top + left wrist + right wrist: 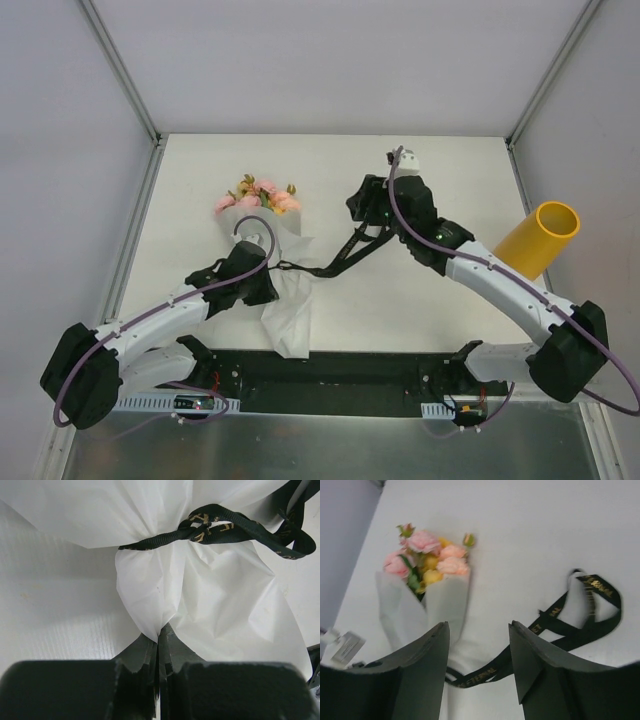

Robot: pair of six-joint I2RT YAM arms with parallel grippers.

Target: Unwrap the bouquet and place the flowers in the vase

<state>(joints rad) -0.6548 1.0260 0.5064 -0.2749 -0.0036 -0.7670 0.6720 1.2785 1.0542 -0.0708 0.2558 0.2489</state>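
Looks like a robotics lab, more exactly a boxed-in test cell. Walled in on three sides by plain pale panels (340,60), joined by aluminium struts (120,70) running up the upper left and upper right of the frame. Floored with a bare white bench (200,170) filling the centre. Fitted along the bottom edge with a black mounting plate (340,370), carrying a left arm (160,320) and a right arm (500,285) bolted side by side. Strung with loose purple-grey cables (392,195), slotted cable duct (140,403) and small exposed circuit boards (197,403) at lower left and lower right. Dressed with props only: a bouquet (262,200) left of centre and a vase (540,240) at the right edge.
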